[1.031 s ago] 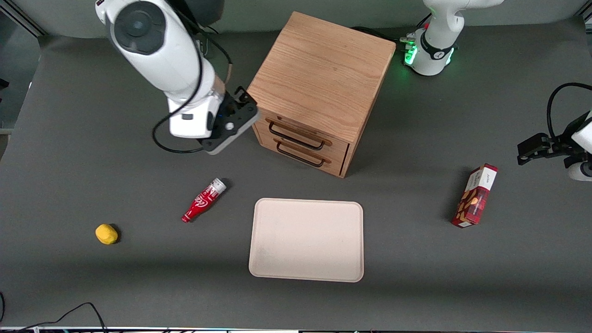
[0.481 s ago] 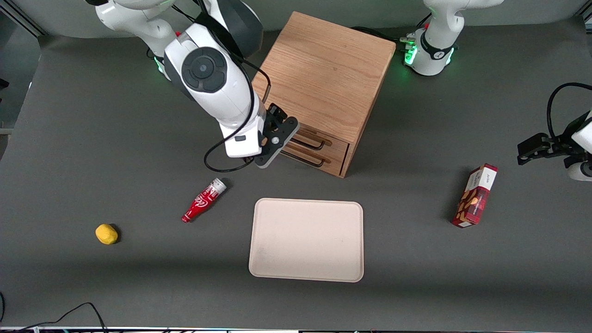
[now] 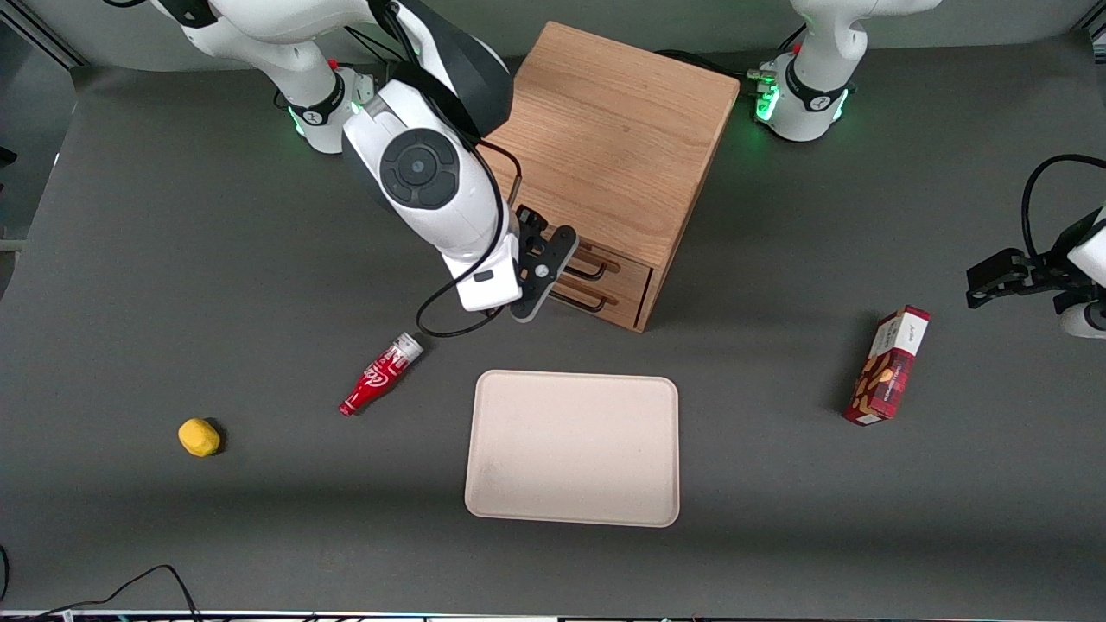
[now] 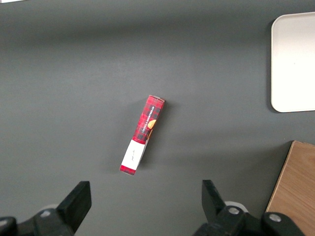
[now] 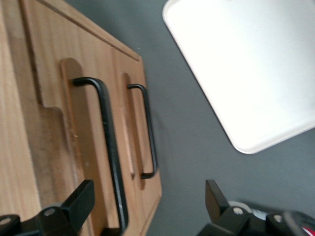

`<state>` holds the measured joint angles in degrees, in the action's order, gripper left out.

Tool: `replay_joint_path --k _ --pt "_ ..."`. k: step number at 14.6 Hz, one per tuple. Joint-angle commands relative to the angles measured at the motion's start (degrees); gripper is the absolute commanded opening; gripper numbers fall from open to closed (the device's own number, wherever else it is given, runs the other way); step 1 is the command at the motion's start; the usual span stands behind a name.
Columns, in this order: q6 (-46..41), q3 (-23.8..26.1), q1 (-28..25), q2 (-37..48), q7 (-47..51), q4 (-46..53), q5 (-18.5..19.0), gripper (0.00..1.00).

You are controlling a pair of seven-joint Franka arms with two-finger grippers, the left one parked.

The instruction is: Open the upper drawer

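Note:
The oak cabinet [image 3: 605, 130] stands at the back middle of the table. The upper drawer [image 3: 624, 266] is closed, its thin black wire handle [image 3: 593, 261] partly covered by my arm. It also shows in the right wrist view [image 5: 96, 59] with its handle [image 5: 109, 152]. The lower drawer [image 3: 629, 304] sits under it with its own handle [image 5: 149, 137]. My right gripper [image 3: 542, 269] hangs open and empty just in front of the drawer fronts [image 5: 147, 202]. One fingertip [image 5: 78, 200] lies over the upper drawer's face beside its handle, the other [image 5: 214, 195] over the table.
A cream tray [image 3: 572, 447] lies nearer the front camera than the cabinet and shows in the right wrist view [image 5: 246, 59]. A red bottle [image 3: 380, 373] and a yellow lump [image 3: 199, 437] lie toward the working arm's end. A red box [image 3: 890, 364] lies toward the parked arm's end.
My right gripper has swung from beside the cabinet's corner to in front of the drawer fronts, and now covers part of both handles. The drawers have not moved.

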<state>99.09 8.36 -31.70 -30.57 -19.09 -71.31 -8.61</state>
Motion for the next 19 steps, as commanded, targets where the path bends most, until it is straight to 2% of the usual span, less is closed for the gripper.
replay_joint_path --k 1,19 --pt "0.31 0.25 0.67 -1.16 -4.19 1.17 -3.43 1.0" --pt "7.52 2.1 0.23 -5.11 -6.39 -1.03 -3.51 1.0"
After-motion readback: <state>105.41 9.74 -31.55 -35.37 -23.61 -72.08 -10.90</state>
